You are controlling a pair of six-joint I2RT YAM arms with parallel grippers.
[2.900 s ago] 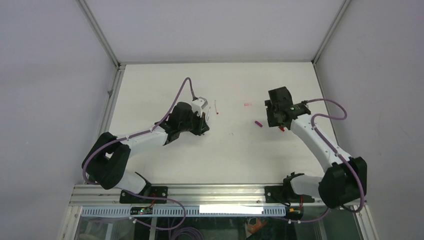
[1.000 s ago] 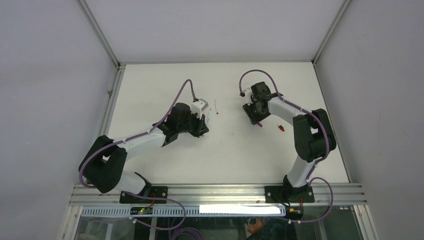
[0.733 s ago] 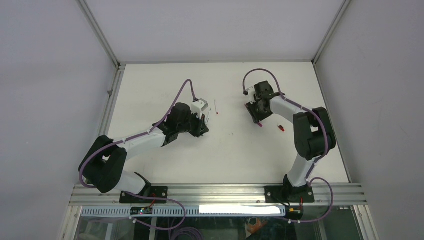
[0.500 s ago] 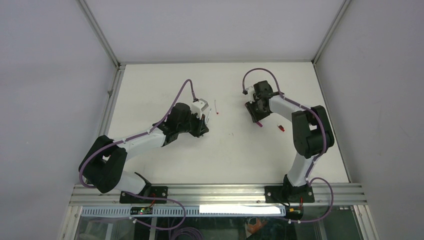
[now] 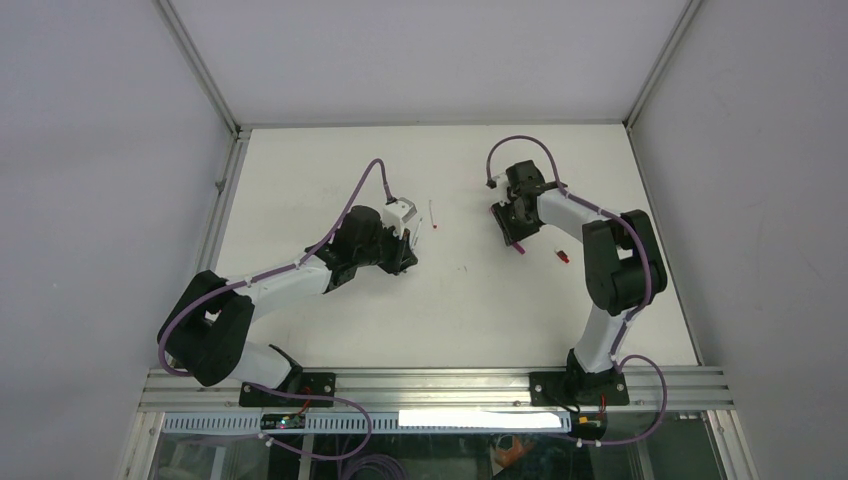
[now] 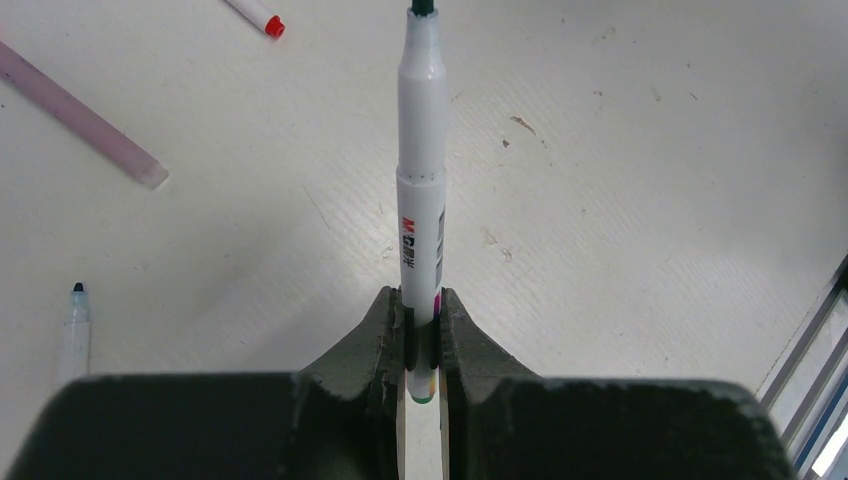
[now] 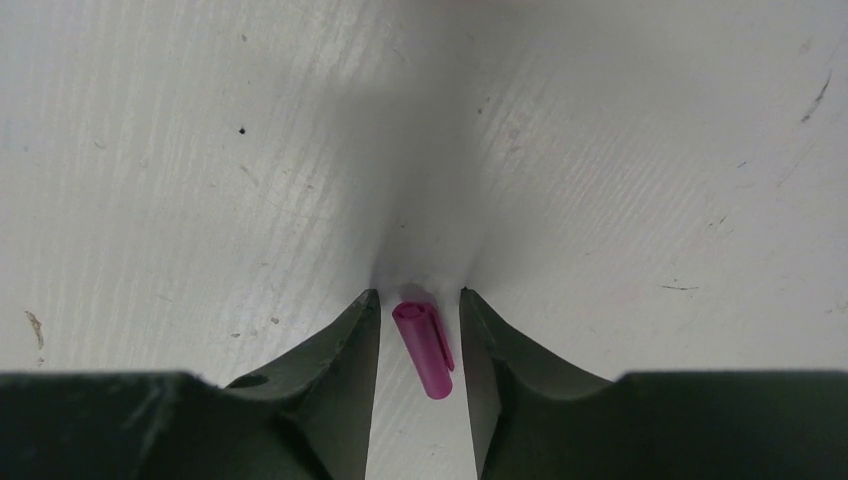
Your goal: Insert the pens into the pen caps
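Note:
My left gripper [image 6: 421,300] is shut on a white pen [image 6: 420,190] with a dark green tip, which points away from the fingers just above the table. In the top view this gripper [image 5: 403,250] sits left of centre. My right gripper [image 7: 420,300] is open and low on the table, one finger on each side of a magenta pen cap [image 7: 424,348] that lies flat between them, with a gap on both sides. In the top view the cap [image 5: 518,247] peeks out below the right gripper [image 5: 512,232].
A red-tipped pen [image 6: 255,12], a pinkish pen [image 6: 80,115] and a black-tipped pen [image 6: 75,320] lie on the table left of the held pen. The red-tipped pen [image 5: 433,215] lies between the arms. A red cap [image 5: 563,256] lies right of the right gripper.
The right arm has swung in from the right and come down with its open fingers on either side of the magenta cap. The left arm has held still with its pen.

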